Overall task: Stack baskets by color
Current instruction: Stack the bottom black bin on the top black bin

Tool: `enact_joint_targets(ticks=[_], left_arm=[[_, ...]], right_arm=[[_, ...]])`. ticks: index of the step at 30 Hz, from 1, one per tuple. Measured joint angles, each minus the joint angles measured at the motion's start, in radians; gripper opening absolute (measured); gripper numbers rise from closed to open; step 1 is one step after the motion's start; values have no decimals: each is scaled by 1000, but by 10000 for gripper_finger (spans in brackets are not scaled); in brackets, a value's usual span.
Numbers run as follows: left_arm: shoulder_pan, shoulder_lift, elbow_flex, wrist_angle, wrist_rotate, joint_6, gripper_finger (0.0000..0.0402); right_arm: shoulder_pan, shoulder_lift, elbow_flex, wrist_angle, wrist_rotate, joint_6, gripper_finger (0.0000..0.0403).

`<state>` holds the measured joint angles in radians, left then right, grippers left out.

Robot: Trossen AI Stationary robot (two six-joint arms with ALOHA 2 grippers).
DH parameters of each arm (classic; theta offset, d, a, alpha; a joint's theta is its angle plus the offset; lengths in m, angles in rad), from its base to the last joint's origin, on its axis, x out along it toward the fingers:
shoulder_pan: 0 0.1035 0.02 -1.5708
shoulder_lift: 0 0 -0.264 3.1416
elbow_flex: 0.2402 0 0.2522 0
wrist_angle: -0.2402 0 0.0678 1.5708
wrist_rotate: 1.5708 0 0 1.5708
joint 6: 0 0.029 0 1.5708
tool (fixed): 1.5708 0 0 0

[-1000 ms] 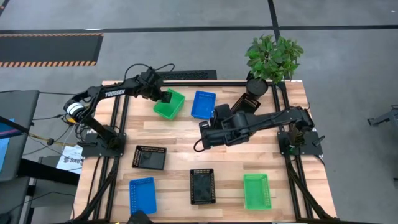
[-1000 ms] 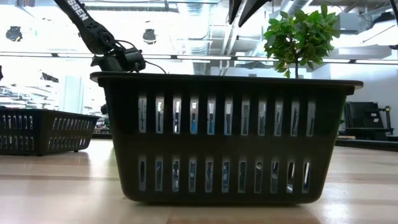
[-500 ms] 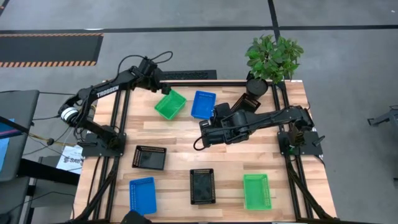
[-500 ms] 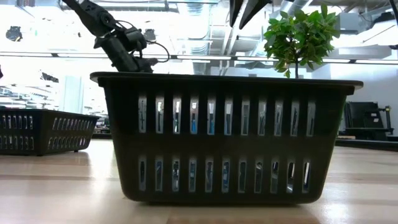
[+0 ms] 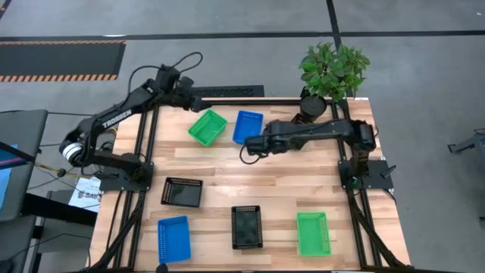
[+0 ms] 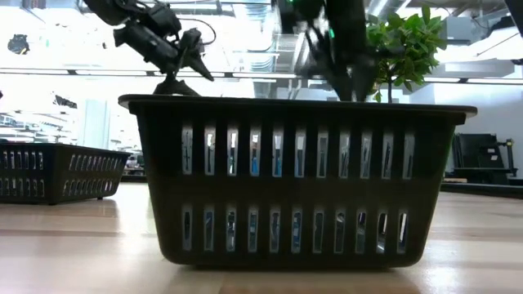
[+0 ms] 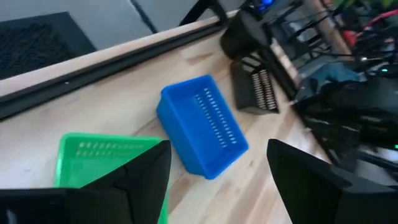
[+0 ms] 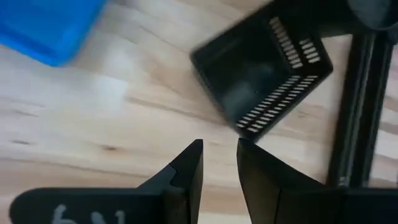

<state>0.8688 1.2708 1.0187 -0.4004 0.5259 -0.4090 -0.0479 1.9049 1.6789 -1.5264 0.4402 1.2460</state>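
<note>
A green basket (image 5: 207, 127) and a blue basket (image 5: 247, 127) sit side by side on their bottoms at the table's far middle. A black basket (image 8: 261, 81) rests near the far right corner beside the plant pot. My left gripper (image 5: 198, 101) hangs open above and beyond the green basket (image 7: 93, 155), with nothing between its fingers (image 7: 217, 168). My right gripper (image 5: 251, 145) points down over bare wood between the blue basket (image 8: 50, 25) and the black one. Its fingers (image 8: 219, 165) stand a little apart around nothing.
Along the near side lie a black basket (image 5: 182, 191), a blue one (image 5: 173, 237), another black one (image 5: 246, 226) and a green one (image 5: 313, 233). A potted plant (image 5: 333, 70) stands at the far right corner. Bare wood lies across the table's middle.
My left gripper has risen from the green basket's far edge and drawn back toward the far left, tipping nearer to level; the basket stays on the table. My right gripper has swung toward the far edge and sunk, tipping downward, to a spot beside the blue basket.
</note>
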Motion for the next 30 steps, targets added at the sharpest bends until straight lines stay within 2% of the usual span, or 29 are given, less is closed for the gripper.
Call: enact_joint_targets(ticks=[2, 6, 9, 12, 18, 21, 27, 30], left_arm=[[2, -31, 0, -4, 27, -4, 253], [0, -110, 0, -38, 94, -44, 253], [-24, -179, 0, -52, 125, -87, 253], [-59, -258, 0, -66, 111, -149, 253], [-135, -398, 0, -86, -62, -263, 253], [-164, -451, 0, -112, -146, -310, 253], [-203, -522, 0, -145, -200, -336, 253], [-210, -543, 0, -151, -196, -317, 253]], right_arm=[[-17, -7, -68, 40, -33, -39, 118], [7, -40, -147, 192, -193, -180, 118], [74, -47, -176, 319, -291, -249, 121], [157, -44, -186, 366, -316, -245, 129], [294, -45, -263, 507, -389, -142, 168], [364, -45, -303, 600, -401, -29, 196], [480, -44, -332, 780, -386, 246, 220], [528, -32, -333, 866, -308, 372, 218]])
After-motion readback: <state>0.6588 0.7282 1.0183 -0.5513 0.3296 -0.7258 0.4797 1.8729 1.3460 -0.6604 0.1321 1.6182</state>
